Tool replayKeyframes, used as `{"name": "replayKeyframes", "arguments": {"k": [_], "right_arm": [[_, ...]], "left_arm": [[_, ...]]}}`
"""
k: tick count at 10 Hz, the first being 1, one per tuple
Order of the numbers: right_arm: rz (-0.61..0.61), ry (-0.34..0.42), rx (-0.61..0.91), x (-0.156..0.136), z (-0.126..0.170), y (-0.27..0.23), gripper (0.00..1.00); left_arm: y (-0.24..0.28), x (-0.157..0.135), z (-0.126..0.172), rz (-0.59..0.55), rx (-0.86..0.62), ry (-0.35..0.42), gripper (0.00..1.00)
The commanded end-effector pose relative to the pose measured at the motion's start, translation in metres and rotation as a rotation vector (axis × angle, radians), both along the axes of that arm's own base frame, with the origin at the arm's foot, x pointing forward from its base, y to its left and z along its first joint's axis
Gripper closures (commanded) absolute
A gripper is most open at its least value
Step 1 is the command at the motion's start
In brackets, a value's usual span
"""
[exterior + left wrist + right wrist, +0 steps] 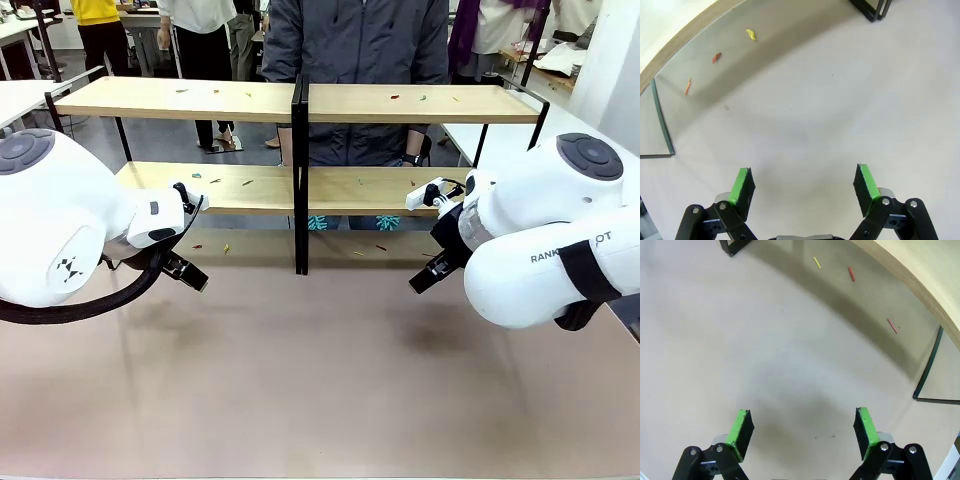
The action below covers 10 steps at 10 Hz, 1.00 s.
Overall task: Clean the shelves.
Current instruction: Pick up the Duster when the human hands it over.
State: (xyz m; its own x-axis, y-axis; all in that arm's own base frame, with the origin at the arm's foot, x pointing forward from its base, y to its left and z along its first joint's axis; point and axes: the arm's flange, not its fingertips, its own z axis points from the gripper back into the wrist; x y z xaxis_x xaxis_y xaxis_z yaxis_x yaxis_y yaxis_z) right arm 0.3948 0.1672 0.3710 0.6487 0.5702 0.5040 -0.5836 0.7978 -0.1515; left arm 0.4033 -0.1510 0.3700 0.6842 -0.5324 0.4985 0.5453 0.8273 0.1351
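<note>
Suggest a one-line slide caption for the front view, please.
Left gripper and right gripper, both open, hover above the tabletop before shelves strewn with scraps.

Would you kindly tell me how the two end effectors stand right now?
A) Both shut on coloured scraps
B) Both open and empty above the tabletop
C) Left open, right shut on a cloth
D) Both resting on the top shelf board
B: in the wrist views the left end effector and the right end effector each hold their green pads wide apart over bare tabletop, in front of the shelves.
</note>
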Motion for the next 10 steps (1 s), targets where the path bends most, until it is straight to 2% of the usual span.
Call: {"name": "replayKeyframes", "arguments": {"k": [1,4,5,6,8,10], "right_arm": [[-0.001,0.0,0.001,0.0,0.0,0.0,0.0],[0.0,0.0,0.0,0.0,0.0,0.0,0.0],[0.008,-0.054,0.014,-0.022,0.04,-0.007,0.0],[0.052,-0.11,0.024,-0.062,0.092,-0.015,0.0],[0.143,-0.262,0.029,-0.148,0.177,-0.044,0.0],[0.137,-0.341,0.046,-0.179,0.2,-0.071,0.0]], "left_arm": [[0.0,0.0,0.0,-0.001,0.0,0.0,0.0],[0.0,0.0,0.0,0.0,0.0,0.0,0.0],[0.008,-0.028,0.037,-0.004,-0.005,-0.084,0.0],[0.015,-0.066,0.085,0.014,-0.016,-0.159,0.0],[0.043,-0.169,0.154,-0.042,-0.071,-0.375,0.0],[0.068,-0.222,0.165,-0.024,-0.116,-0.501,0.0]]}}
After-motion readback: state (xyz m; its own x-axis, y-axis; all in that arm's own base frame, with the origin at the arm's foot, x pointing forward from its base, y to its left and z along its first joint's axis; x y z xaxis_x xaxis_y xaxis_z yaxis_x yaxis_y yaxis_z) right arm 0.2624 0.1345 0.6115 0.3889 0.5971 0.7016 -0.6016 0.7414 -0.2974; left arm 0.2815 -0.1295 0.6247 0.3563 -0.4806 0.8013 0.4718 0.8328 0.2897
